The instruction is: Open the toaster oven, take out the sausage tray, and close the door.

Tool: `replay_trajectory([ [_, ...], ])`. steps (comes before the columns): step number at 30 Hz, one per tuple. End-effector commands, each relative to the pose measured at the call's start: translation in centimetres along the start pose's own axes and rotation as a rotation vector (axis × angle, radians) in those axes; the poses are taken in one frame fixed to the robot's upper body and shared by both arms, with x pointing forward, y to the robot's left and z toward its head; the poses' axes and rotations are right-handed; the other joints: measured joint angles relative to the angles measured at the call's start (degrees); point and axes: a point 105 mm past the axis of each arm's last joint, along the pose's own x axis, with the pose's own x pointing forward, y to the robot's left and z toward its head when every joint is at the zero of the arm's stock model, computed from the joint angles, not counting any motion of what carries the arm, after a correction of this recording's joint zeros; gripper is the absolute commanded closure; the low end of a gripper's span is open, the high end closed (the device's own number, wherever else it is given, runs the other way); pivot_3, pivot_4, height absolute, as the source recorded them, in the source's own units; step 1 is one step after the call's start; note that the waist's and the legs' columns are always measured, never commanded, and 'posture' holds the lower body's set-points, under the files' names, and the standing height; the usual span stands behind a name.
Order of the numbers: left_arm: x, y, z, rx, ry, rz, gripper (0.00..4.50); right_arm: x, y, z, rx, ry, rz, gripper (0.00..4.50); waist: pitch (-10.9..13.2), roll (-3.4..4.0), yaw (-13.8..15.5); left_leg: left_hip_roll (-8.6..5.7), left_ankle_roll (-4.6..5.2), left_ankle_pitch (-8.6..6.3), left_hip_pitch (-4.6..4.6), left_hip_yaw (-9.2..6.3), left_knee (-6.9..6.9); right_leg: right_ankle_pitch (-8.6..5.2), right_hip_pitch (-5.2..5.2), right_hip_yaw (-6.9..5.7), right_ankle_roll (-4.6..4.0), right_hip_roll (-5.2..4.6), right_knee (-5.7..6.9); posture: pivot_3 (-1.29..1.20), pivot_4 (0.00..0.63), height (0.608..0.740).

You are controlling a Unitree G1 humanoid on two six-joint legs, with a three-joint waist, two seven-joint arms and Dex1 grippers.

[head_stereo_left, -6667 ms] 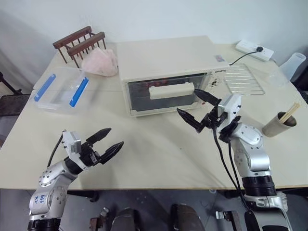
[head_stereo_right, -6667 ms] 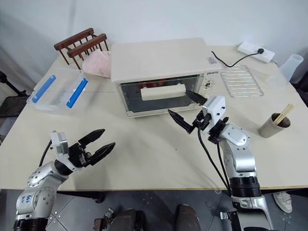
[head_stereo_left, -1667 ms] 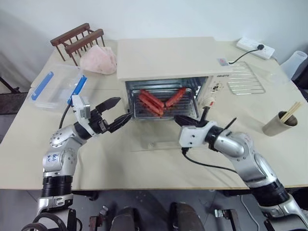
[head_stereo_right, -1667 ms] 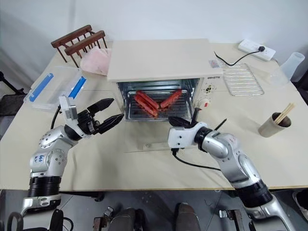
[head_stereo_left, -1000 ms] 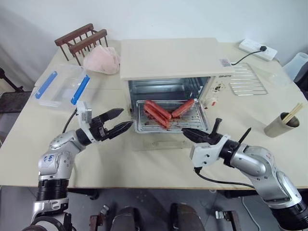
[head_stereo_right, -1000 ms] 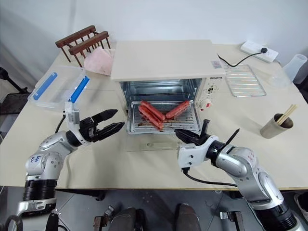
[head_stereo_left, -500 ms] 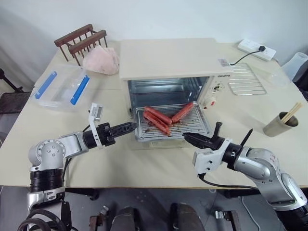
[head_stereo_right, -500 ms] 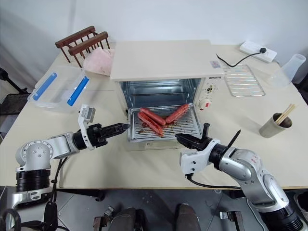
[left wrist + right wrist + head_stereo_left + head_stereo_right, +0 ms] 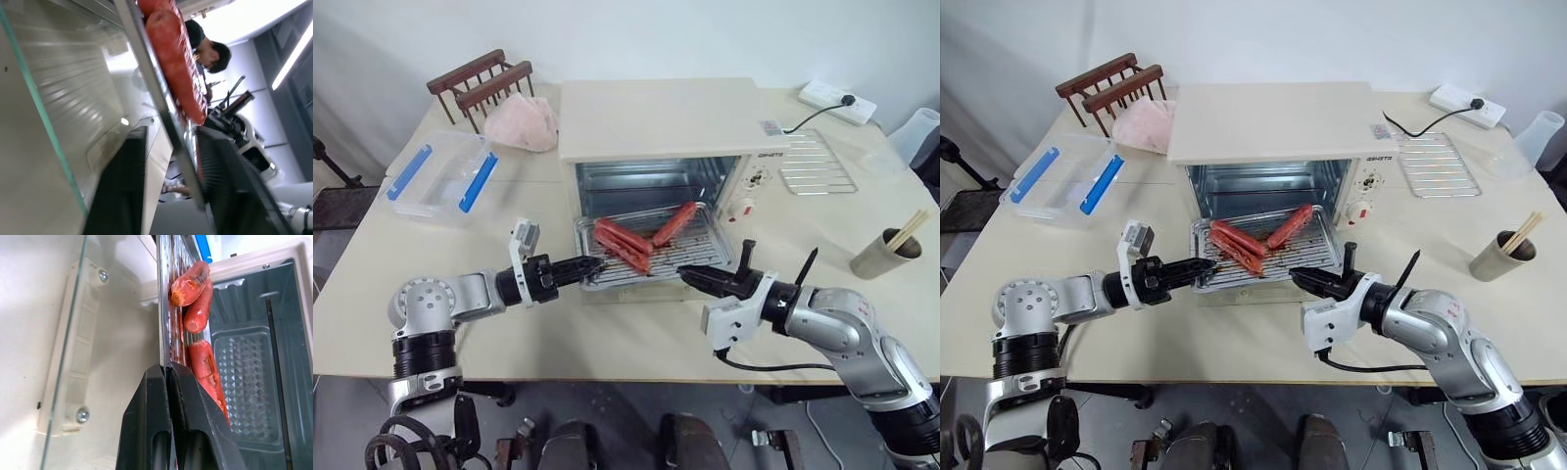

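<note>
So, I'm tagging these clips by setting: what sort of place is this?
Probably a lab or test room staged as a kitchen: a toaster oven and sausage tray sit on a plain table against a bare wall, with a power strip nearby.

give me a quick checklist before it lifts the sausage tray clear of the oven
1. Door fully down: ok, it lies flat on the table in front of the toaster oven.
2. Right gripper clamped on the sausage tray: ok, its fingers are pinched shut on the tray's front edge.
3. Left gripper gripping the tray's left edge: cannot tell, the edge runs between its fingers in the left wrist view, but a firm clamp is not visible.
4. Tray out of the cavity: ok, its back part looks clear of the opening.
5. Sausages settled: ok, they lie on the tray's grid.
6. Tray level: cannot tell.
</note>
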Motion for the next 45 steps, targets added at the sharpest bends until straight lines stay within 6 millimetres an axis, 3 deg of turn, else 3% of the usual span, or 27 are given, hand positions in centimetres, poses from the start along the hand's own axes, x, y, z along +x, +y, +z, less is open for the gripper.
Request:
replay_trajectory([
  [1,0.0,-0.7,0.3,-0.023,-0.007,-0.031,3.82,-0.1,-1.5,1.1,-0.033,-0.049,-0.058,4.50,0.0,-0.01,0.0,0.00,0.00,0.00,0.01,0.00,0.00,0.00,0.00,0.00,0.00,0.00,0.01,0.00,0.150,0.740],
  [9,0.6,-1.8,-0.4,-0.068,0.059,-0.103,3.82,0.2,-1.4,1.1,-0.023,-0.063,-0.051,4.50,0.0,-0.01,0.0,0.00,0.00,0.00,0.01,-0.03,0.06,0.00,-0.01,0.03,0.00,-0.01,0.13,0.00,0.150,0.740],
  [13,0.6,-1.9,-0.6,-0.078,0.072,-0.106,4.46,0.4,-1.4,1.1,-0.014,-0.069,-0.051,4.50,0.0,-0.02,0.0,-0.01,0.00,0.00,0.01,-0.06,0.09,0.00,-0.01,0.07,0.00,-0.05,0.21,0.00,0.150,0.740],
  [20,0.3,-1.3,-0.4,-0.102,0.043,-0.054,4.46,0.3,-1.4,0.9,0.014,-0.066,-0.045,4.50,0.0,-0.02,0.0,-0.03,0.00,0.00,0.02,-0.08,0.12,0.00,0.00,0.08,0.00,-0.06,0.27,0.00,0.150,0.740],
  [24,0.2,-1.2,-0.1,-0.118,0.024,-0.039,4.46,0.0,-1.4,0.5,0.113,-0.048,-0.049,4.50,0.0,-0.02,0.0,-0.03,0.00,0.00,0.02,-0.11,0.14,0.00,0.00,0.08,0.00,-0.07,0.29,0.00,0.150,0.740],
  [27,-0.1,-1.2,-0.1,-0.127,0.024,-0.025,4.50,-0.2,-1.6,0.2,0.184,-0.035,-0.058,3.77,0.0,-0.03,0.0,-0.04,0.00,0.00,0.02,-0.13,0.14,0.00,0.01,0.09,0.00,-0.07,0.31,0.00,0.150,0.740],
  [33,-2.0,-1.8,0.2,-0.159,-0.053,-0.035,4.50,-1.9,-1.9,-1.2,0.243,0.000,-0.080,1.84,0.0,-0.03,-0.1,-0.03,0.00,0.00,0.06,-0.16,0.13,0.00,0.00,0.13,-0.01,-0.10,0.37,0.00,0.150,0.740],
  [39,-4.5,-1.0,-1.1,-0.211,-0.098,-0.036,4.50,-3.9,-1.6,-2.9,0.268,0.054,-0.060,0.01,0.0,-0.03,0.0,-0.09,0.02,0.00,0.08,-0.14,0.15,0.00,0.06,0.22,-0.01,-0.12,0.32,0.00,0.150,0.740],
  [45,-7.1,-0.8,-2.9,-0.230,-0.148,-0.041,4.50,-5.9,0.1,-5.2,0.426,0.080,-0.035,0.01,0.0,-0.03,0.0,-0.11,0.02,0.00,0.09,-0.12,0.14,-0.01,0.06,0.23,-0.02,-0.11,0.29,0.00,0.150,0.740],
])
